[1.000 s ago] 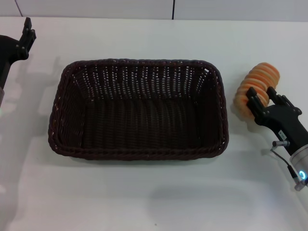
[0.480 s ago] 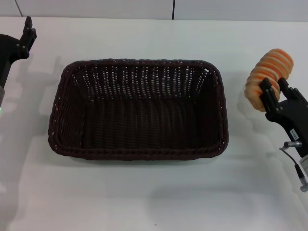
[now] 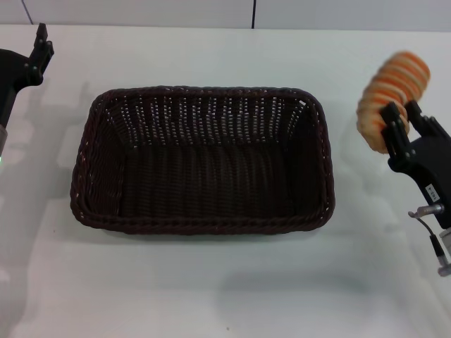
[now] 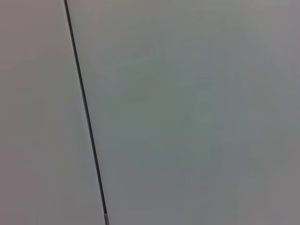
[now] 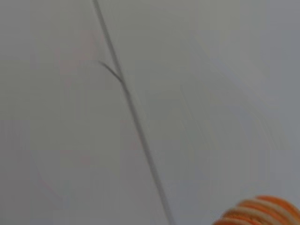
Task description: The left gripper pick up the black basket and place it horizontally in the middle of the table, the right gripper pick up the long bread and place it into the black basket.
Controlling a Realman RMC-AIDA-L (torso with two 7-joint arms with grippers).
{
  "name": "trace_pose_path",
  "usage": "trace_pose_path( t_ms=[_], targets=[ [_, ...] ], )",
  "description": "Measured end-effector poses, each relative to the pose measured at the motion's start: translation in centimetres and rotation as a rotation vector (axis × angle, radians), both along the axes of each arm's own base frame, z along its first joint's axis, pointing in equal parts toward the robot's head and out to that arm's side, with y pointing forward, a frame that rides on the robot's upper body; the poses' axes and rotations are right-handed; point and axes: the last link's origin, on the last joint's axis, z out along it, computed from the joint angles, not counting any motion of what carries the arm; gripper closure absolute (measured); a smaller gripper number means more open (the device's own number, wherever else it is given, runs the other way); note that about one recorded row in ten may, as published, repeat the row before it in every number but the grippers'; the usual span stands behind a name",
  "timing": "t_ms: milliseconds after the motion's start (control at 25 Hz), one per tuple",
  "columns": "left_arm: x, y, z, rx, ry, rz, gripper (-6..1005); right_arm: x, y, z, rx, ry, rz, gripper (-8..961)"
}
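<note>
The black basket [image 3: 202, 160] lies lengthwise across the middle of the white table [image 3: 211, 296], empty. My right gripper [image 3: 399, 121] is shut on the long bread [image 3: 392, 94], an orange and cream striped roll, and holds it lifted above the table to the right of the basket. A bit of the bread also shows in the right wrist view [image 5: 260, 213]. My left gripper [image 3: 40, 46] is parked at the far left, away from the basket.
The table's far edge meets a grey wall [image 3: 211, 10]. The left wrist view shows only a plain pale surface with a dark seam [image 4: 84, 112].
My right gripper has lifted the long bread off the table and moved it up and slightly right. The basket and the left arm have not moved.
</note>
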Motion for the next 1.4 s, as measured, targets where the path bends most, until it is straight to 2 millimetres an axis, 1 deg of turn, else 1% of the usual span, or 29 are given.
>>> trace_pose_path(
  t_ms=[80,120,160,240,400,480,520,680,800,1000,1080,1120,1160,1200,1280,1320,1360,1400],
  targets=[
    [0.0,0.0,0.0,0.001,-0.001,-0.002,212,-1.9,-0.2,0.1,0.016,0.04,0.094,608],
    [0.1,0.0,0.0,0.002,-0.003,-0.003,212,-3.9,0.0,0.0,0.015,0.074,0.188,617],
    [0.1,0.0,0.0,0.002,-0.004,-0.004,212,-3.9,0.0,0.0,0.015,0.074,0.188,625],
    [0.2,0.1,0.0,0.001,-0.005,-0.005,212,-5.9,0.9,-0.6,-0.017,0.085,0.264,642],
    [0.3,0.1,0.0,0.002,-0.007,-0.008,212,-8.9,2.2,-3.1,-0.158,0.043,0.346,660],
    [0.3,0.1,0.0,0.004,-0.011,-0.01,212,-9.8,2.2,-3.9,-0.198,0.034,0.368,669],
    [0.3,0.1,0.0,0.005,-0.012,-0.011,212,-10.4,1.8,-4.3,-0.226,0.038,0.391,673],
    [0.3,0.2,0.1,0.009,-0.013,-0.01,212,-10.7,1.1,-4.7,-0.246,0.046,0.412,691],
    [0.4,0.3,0.2,0.009,-0.01,-0.012,212,-10.6,0.9,-4.8,-0.255,0.043,0.407,599],
    [0.3,0.3,0.2,0.009,-0.01,-0.009,212,-10.6,0.7,-4.9,-0.259,0.051,0.405,353],
    [0.3,0.2,0.2,0.009,-0.01,-0.008,212,-10.6,0.7,-4.6,-0.244,0.059,0.409,316],
    [0.3,0.2,0.2,0.009,-0.01,-0.008,212,-10.2,0.6,-3.8,-0.192,0.063,0.406,298],
    [0.1,0.1,0.2,0.009,-0.011,-0.003,212,-10.2,0.6,-3.8,-0.192,0.063,0.406,280],
    [0.1,0.1,0.2,0.009,-0.011,-0.003,212,-9.6,0.6,-3.2,-0.155,0.064,0.394,261],
    [-0.4,-0.4,0.2,0.01,-0.011,0.009,212,-8.0,0.8,-1.4,-0.044,0.067,0.349,236],
    [-0.4,-0.4,0.2,0.01,-0.011,0.009,212,-6.0,1.0,0.6,0.065,0.057,0.289,230],
    [-0.5,-0.5,0.2,0.011,-0.011,0.013,212,-6.0,1.0,0.6,0.065,0.057,0.289,223],
    [-0.7,-0.7,0.3,0.014,-0.013,0.019,212,-4.8,0.9,1.7,0.12,0.046,0.254,217]
  ],
)
